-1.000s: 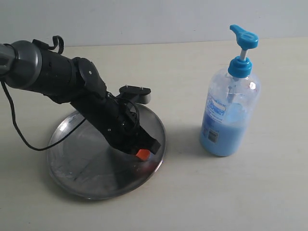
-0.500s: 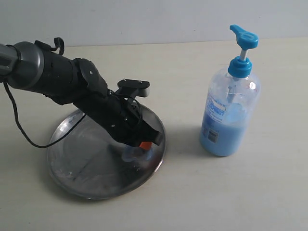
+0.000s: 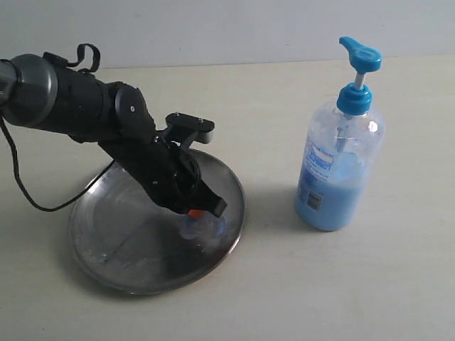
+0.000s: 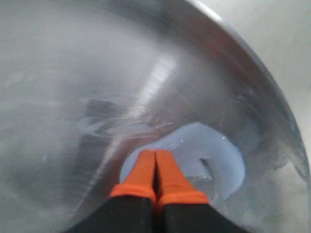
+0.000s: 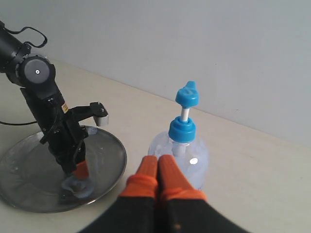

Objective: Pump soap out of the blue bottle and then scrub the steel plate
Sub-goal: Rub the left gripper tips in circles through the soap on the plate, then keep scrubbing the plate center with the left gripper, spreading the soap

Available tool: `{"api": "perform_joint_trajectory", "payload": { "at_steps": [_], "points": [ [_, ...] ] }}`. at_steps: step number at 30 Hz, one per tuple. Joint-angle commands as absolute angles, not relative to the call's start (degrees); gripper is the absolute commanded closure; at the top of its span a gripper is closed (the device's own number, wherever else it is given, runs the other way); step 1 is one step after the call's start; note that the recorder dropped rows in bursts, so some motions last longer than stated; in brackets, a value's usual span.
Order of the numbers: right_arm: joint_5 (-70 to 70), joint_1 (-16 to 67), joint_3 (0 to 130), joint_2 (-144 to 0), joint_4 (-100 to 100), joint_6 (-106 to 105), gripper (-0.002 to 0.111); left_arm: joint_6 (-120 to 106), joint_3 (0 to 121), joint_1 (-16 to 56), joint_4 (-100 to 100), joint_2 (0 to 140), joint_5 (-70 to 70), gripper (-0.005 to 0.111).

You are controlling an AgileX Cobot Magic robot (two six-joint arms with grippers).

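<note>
the steel plate (image 3: 106, 238) lies flat on the left of the pale, matte table (image 3: 284, 298). it is a round, shallow disc of dull grey metal with a low rim and a scuffed, streaky face that gives back a soft glare. the soap (image 3: 206, 229) sits on the plate's right part, close inside the rim. it is a light blue, opaque, creamy patch, smeared into a rough curl rather than a neat drop.

the left gripper (image 4: 155, 158) reaches down on its black arm from the far left. its two orange, wedge-shaped fingertips are pressed flat together with nothing between them, and their tips are down at the edge of the soap patch.

the blue bottle (image 3: 340, 170) stands upright on the right, well apart from the plate. it has a rounded clear plastic body with light blue liquid in its lower part, a blue-white label, a bright blue collar and a beaked blue pump head raised on a thin white stem.

the right gripper (image 5: 158, 167) shows only in its own wrist view. its orange fingers are closed on each other, empty, and aimed toward the bottle from the near side.
</note>
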State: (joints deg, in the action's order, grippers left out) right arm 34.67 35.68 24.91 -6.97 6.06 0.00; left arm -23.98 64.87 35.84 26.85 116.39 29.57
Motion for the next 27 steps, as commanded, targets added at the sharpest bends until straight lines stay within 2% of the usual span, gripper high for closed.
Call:
{"api": "perform_joint_trajectory", "payload": {
  "at_steps": [1,11,27],
  "points": [
    [34.0,35.6,24.4,-6.6,6.4,0.0,0.108,-20.0,64.4,35.2,20.5,115.5,33.1,0.107],
    [34.1,35.6,24.4,-6.6,6.3,0.0,0.108,-22.8,64.4,35.4,32.3,115.2,36.1,0.107],
    [34.0,35.6,24.4,-6.6,6.3,0.0,0.108,-28.6,65.7,38.7,38.9,115.3,35.7,0.107]
  ]
}}
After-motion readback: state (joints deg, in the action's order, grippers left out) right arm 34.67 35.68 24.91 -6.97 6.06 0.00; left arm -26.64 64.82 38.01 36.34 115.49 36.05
